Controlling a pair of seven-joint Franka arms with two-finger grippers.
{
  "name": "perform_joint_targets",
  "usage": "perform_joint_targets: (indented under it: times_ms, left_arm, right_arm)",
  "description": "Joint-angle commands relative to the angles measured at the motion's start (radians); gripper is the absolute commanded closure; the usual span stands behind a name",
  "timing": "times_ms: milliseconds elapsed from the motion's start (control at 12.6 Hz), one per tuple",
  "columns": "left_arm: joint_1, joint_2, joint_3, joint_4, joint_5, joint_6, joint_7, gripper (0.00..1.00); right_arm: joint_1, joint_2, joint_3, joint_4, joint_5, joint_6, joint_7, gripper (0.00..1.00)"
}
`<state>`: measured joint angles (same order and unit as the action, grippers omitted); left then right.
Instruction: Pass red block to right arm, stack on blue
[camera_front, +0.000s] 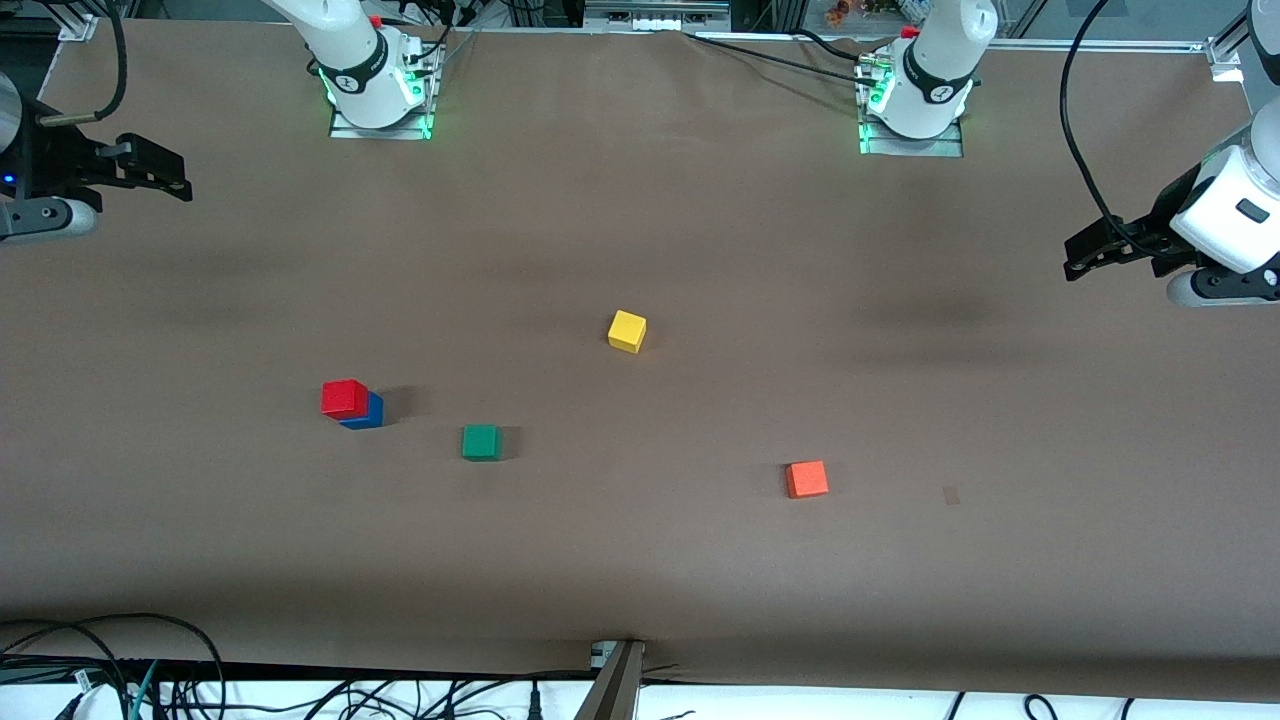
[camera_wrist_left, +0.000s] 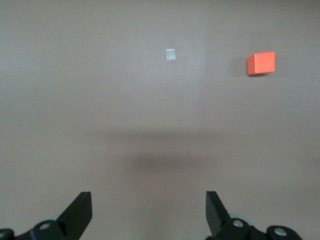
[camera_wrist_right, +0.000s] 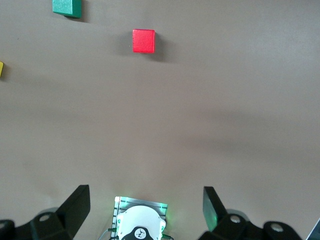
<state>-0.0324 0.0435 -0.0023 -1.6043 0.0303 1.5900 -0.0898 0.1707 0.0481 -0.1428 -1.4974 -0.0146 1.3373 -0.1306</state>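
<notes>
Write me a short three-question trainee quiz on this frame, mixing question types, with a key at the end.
1. True or false: the red block rests on top of the blue cube.
2. Which cube lies nearest the front camera? A) yellow cube B) green cube C) orange-red cube
3. Fill in: the left gripper and the right gripper are both ____ and hold nothing.

Key:
1. True. The red block sits on the blue cube, slightly offset, toward the right arm's end of the table.
2. C.
3. Open. Each hangs over its own end of the table, away from the cubes; both arms wait.
</notes>
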Motion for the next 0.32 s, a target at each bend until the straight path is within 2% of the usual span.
perform_joint_targets:
  times_ms: [0,238]
  left_arm:
    - [0.002,0.003,-0.004,0.021,0.016,-0.024,0.013,0.0]
    - [0.002,0.003,-0.004,0.023,0.016,-0.022,0.013,0.0]
  right_arm:
    - [-0.013,0.024,0.017,0.034,-0.016,-0.01,0.002,0.0]
    - [-0.014,0.024,0.017,0.034,-0.016,-0.007,0.0,0.0]
